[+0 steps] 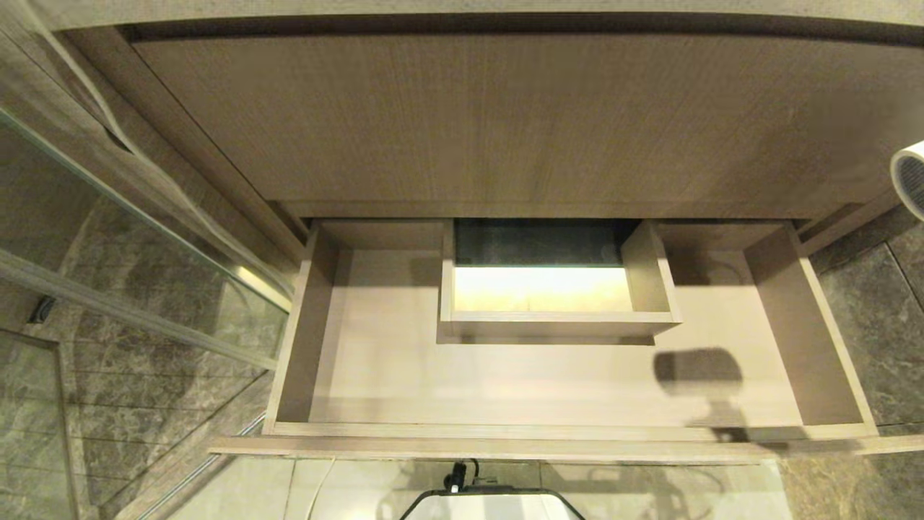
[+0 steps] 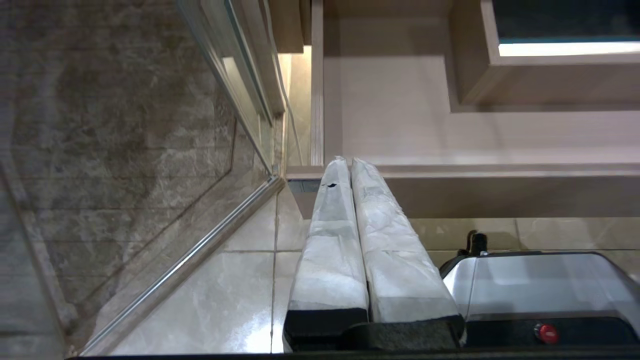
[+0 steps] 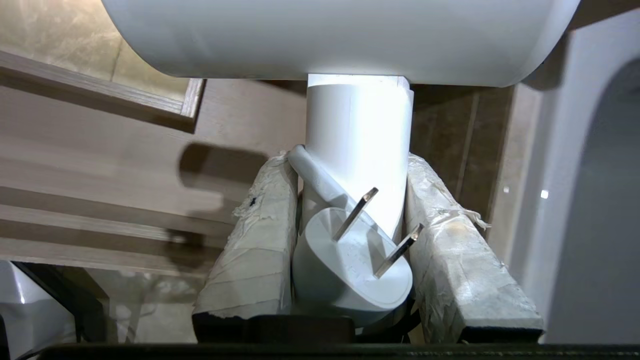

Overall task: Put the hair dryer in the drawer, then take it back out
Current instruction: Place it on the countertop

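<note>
Now right gripper [image 3: 350, 200] clamps hair dryer [image 3: 360, 145] handle, barrel crosswise above open drawer [image 1: 837, 354]; left gripper [image 2: 350, 167] closed.

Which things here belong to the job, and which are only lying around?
Job:
- hair dryer, held by the right end effector, with its plug
- drawer, open

Not part of it:
- left end effector, shut, parked at the drawer front
- glass partition
- floor tiles
</note>
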### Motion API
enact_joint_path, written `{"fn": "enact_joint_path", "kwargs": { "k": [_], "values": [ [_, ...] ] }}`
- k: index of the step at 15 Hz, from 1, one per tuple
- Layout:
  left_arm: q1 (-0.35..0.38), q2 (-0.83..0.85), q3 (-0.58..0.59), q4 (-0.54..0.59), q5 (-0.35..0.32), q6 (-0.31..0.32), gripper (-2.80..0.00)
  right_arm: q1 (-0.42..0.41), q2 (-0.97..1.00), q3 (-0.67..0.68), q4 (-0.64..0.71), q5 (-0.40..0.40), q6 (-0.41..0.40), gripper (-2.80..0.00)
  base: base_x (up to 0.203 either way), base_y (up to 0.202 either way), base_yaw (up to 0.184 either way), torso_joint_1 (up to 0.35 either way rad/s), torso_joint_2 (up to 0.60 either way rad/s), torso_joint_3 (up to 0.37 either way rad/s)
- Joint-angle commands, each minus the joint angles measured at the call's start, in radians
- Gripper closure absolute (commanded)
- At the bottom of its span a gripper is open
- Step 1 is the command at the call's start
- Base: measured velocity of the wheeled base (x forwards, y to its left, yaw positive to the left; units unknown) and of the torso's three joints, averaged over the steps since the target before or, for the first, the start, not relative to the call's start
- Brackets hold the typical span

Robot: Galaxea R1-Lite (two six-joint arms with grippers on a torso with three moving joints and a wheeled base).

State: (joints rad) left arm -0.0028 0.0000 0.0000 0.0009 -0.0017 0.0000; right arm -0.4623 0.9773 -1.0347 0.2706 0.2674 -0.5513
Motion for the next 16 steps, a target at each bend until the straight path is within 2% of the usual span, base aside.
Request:
{"fn": "enact_joint_path", "kwargs": {
  "k": [1,5,16],
  "values": [
    [0.0,0.0,0.001,-0.001,0.0,0.0,0.0,0.001,0.0,0.003,0.001,0.003,-0.003,0.0,0.0,0.0,0.0,0.401,-0.49,-0.223],
    [0.0,0.0,0.0,-0.001,0.0,0.0,0.0,0.001,-0.006,0.01,0.001,0.003,-0.003,0.0,0.0,0.0,0.0,0.384,-0.49,-0.244],
    [0.0,0.0,0.001,-0.001,0.0,0.0,0.0,0.001,-0.011,0.015,0.002,0.003,-0.002,0.0,0.0,0.0,0.0,0.288,-0.55,-0.266]
  ]
}}
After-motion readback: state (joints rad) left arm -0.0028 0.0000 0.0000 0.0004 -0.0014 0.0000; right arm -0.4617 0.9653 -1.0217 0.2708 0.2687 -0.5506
